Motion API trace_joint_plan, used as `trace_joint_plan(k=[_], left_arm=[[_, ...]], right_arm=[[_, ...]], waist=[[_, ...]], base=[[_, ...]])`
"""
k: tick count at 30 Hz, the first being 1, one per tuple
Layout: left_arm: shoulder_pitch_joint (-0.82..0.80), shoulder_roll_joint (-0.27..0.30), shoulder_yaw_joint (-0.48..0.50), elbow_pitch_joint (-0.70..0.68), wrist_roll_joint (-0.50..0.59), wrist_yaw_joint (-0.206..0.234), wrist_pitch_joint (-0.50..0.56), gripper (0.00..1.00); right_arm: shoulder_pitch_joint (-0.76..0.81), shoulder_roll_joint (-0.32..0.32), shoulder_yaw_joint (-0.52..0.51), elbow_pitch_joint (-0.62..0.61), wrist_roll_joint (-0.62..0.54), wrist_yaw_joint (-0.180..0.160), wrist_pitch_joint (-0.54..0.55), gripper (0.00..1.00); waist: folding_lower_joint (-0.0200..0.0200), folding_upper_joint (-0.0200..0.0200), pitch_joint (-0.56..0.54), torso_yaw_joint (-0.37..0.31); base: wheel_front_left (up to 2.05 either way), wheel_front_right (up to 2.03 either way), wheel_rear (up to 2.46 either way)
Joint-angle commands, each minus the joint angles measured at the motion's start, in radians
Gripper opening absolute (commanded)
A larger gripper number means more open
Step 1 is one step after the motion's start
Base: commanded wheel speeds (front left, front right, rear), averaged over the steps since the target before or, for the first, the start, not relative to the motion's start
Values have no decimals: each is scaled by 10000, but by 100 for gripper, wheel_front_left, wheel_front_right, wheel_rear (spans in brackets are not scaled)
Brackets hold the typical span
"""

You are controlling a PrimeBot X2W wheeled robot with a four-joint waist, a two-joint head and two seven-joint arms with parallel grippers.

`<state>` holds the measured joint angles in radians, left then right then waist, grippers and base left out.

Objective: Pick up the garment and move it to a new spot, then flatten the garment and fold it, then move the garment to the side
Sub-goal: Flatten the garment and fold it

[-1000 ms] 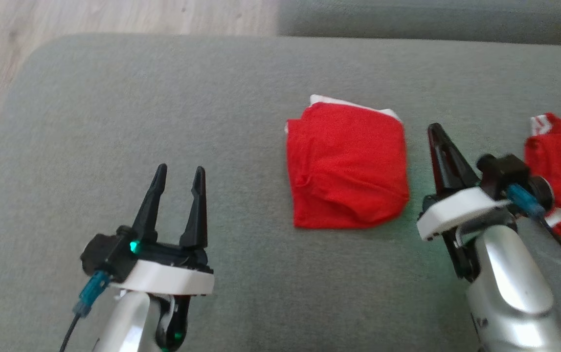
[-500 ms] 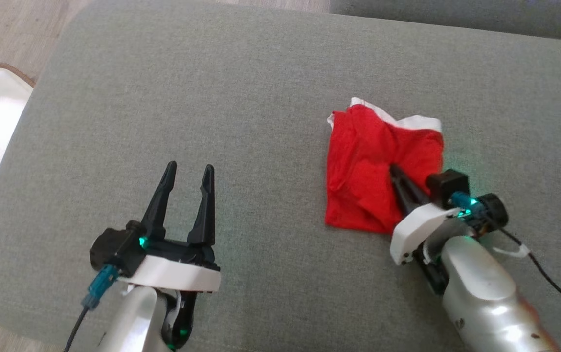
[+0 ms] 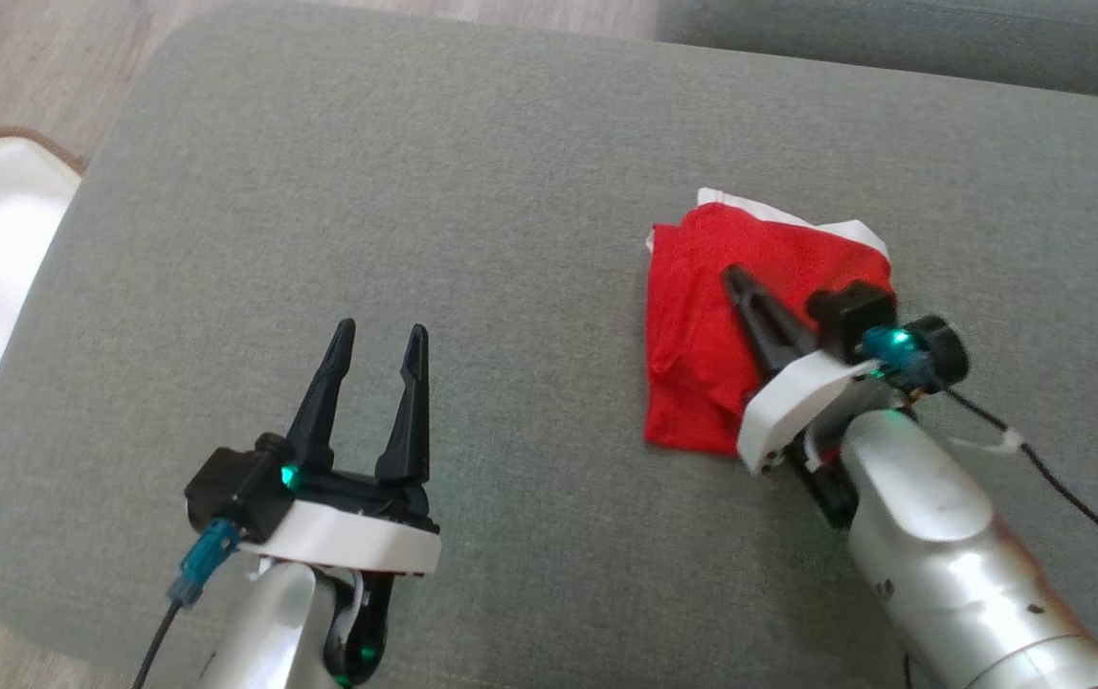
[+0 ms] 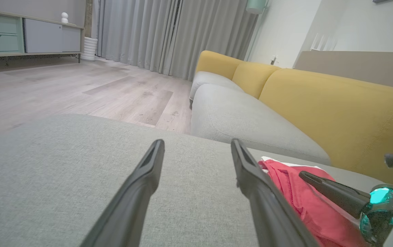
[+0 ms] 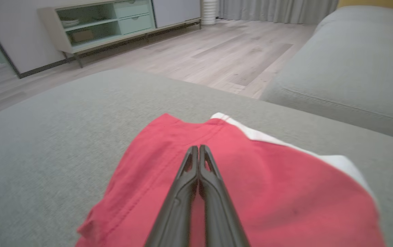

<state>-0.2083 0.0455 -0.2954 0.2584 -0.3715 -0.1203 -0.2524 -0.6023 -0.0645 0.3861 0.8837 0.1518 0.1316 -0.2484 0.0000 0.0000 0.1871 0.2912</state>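
Left tool (image 3: 381, 330) hangs over the bare grey fabric ottoman (image 3: 414, 172), fingers apart, holding nothing. Right of it, mid-ottoman, sits the folded red garment with white trim (image 3: 692, 316), roughly square and a bit rumpled. The right tool (image 3: 732, 277) angles in low over it with its fingers pressed together, tips probably resting on the cloth.

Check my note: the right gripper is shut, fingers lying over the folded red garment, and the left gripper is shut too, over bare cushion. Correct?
One slip: the left gripper is open, its two fingers standing apart, as the left wrist view shows. The rest holds: the right gripper is shut over the folded red garment, and the left one is over bare cushion.
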Motion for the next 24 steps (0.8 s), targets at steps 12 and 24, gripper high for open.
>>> trace_joint_plan(k=[12, 24], left_arm=[[-396, 47, 546, -152, 54, 117, -93, 100], [-235, 47, 1124, -574, 380, 46, -93, 100]], right_arm=[[-214, 142, 2775, 649, 1682, -9, 471, 0], [72, -151, 753, -1174, 1297, -9, -127, 0]], waist=[[0, 0, -98, -41], [0, 0, -755, -1434]], base=[[0, 0, 0], [0, 0, 0]])
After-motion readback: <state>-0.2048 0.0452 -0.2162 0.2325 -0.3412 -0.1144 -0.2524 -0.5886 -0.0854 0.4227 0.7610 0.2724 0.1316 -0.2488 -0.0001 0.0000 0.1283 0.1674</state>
